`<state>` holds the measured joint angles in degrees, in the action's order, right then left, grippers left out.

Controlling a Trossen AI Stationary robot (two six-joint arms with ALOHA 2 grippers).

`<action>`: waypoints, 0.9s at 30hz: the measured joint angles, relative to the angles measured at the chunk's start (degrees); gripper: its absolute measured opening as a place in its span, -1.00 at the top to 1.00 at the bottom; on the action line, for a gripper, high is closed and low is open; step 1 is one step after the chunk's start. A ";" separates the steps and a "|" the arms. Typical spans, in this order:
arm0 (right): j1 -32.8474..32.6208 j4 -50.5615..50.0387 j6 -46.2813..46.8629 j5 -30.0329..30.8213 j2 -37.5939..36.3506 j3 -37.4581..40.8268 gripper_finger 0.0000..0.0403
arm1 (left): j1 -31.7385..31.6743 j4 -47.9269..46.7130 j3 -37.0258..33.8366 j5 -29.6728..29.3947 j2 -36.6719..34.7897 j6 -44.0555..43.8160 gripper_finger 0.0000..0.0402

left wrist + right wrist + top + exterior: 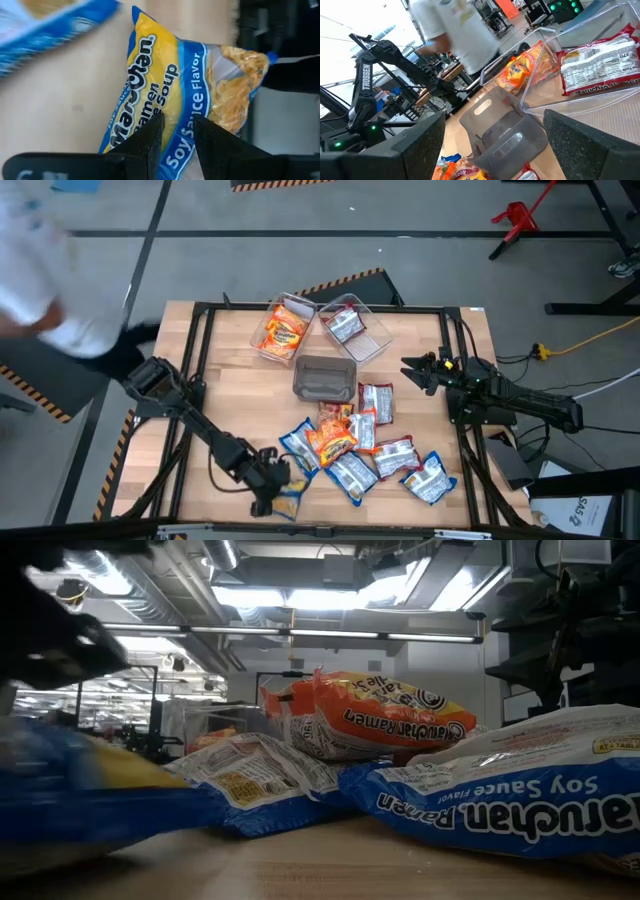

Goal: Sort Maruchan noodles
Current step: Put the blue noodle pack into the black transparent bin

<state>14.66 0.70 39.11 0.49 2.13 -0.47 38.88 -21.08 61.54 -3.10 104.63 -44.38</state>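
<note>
Left gripper part open over blue soy-sauce packet, bottom centre of high view. Light, crinkly, brittle inside: pinch flat edge. Right gripper open, idle.

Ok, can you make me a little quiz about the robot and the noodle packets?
1. True or false: the grey bin is empty.
2. Which packet is the left gripper over? A orange, B blue, C red-and-white.
3. Fill in: the right gripper is ____ (open or shut).
Key: 1 true; 2 B, the blue packet; 3 open.
</note>
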 joint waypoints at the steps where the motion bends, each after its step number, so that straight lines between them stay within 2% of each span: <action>1: -0.01 -0.01 0.00 0.00 0.00 0.00 -0.61 | -0.77 -1.21 0.07 -0.47 -0.04 0.73 0.48; 8: -0.02 0.01 0.07 0.00 0.00 0.00 -0.61 | -7.59 -7.92 -0.24 -6.10 -1.97 3.70 0.48; 13: 0.00 -0.02 0.07 -0.02 0.00 0.00 -0.61 | -10.80 -13.06 -0.95 -8.41 -7.24 2.15 0.48; 17: -0.02 0.01 0.07 0.00 0.00 0.00 -0.61 | -10.44 -16.97 -0.61 -10.11 -14.93 -6.14 0.48; 23: 0.00 -0.02 0.04 0.00 0.00 0.00 -0.61 | -5.59 -24.55 -0.50 -22.41 -24.88 -27.57 0.48; 27: -0.01 -0.01 0.04 -0.01 0.00 0.00 -0.61 | -4.52 -31.76 -0.55 -20.03 -25.44 -33.20 0.46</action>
<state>14.64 0.69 39.16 0.49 2.13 -0.47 34.37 -52.83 60.99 -23.13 79.19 -77.59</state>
